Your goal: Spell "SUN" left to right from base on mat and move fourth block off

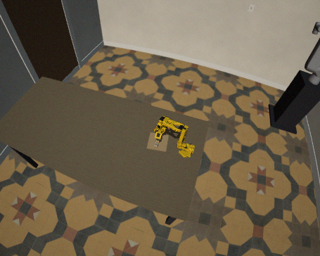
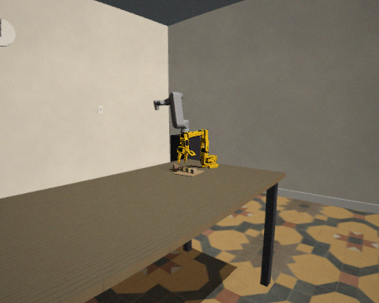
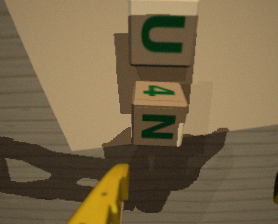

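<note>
Top view, going from left to right: the desk (image 1: 94, 133) (image 2: 153, 211) runs from its left corner to its short right edge. The pale mat (image 1: 162, 147) (image 2: 187, 174) lies near this right edge, closer to the upper right corner than to the lower right corner. Above it is the gripper (image 1: 156, 144) (image 2: 182, 161) (image 3: 200, 180), and the yellow arm (image 1: 183, 134) (image 2: 205, 142) bends back to its base, between the mat and the right edge of the desk.

In the exterior view, the leftmost block (image 2: 176, 166) is beside the mat, toward the far edge of the desk. Then three blocks follow on the mat: one block (image 2: 184, 169), a middle block (image 2: 189, 170) and a right one (image 2: 194, 171). Their letters are too small to read here. The gripper hangs above the blocks, pointing down, with its fingers moderately apart and nothing between them. Behind the desk stands a grey arm (image 2: 177, 109).

In the wrist view, the left finger is by the lower edge and the other is only a dark piece at the right border. Between them and higher are the block with N (image 3: 159, 126), showing also a green 4, and past it the block with U (image 3: 162, 40). Both letters look turned sideways. The N block is close to the mat border; I cannot tell if it is fully on the mat
</note>
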Motion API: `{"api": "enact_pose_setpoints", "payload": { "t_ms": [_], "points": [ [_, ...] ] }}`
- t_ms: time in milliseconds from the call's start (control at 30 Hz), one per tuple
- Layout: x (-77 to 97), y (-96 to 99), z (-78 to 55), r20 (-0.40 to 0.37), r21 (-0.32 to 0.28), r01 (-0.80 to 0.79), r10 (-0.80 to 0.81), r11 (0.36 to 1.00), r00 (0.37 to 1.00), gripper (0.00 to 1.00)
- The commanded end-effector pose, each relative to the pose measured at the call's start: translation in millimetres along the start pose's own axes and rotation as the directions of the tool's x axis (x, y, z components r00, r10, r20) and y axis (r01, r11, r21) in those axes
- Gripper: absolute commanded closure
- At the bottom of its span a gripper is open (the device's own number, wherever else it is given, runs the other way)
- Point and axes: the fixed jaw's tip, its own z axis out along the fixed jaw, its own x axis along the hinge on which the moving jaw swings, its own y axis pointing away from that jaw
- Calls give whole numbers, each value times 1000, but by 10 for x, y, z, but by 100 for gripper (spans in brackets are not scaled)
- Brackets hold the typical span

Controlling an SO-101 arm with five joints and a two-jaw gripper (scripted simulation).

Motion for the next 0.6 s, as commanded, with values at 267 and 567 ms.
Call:
{"api": "enact_pose_setpoints", "payload": {
  "t_ms": [267,567],
  "points": [
    [-1,-37,-279,-15,73,9,-8,997,1000,67],
    [-1,-37,-279,-15,73,9,-8,997,1000,67]
  ]
}}
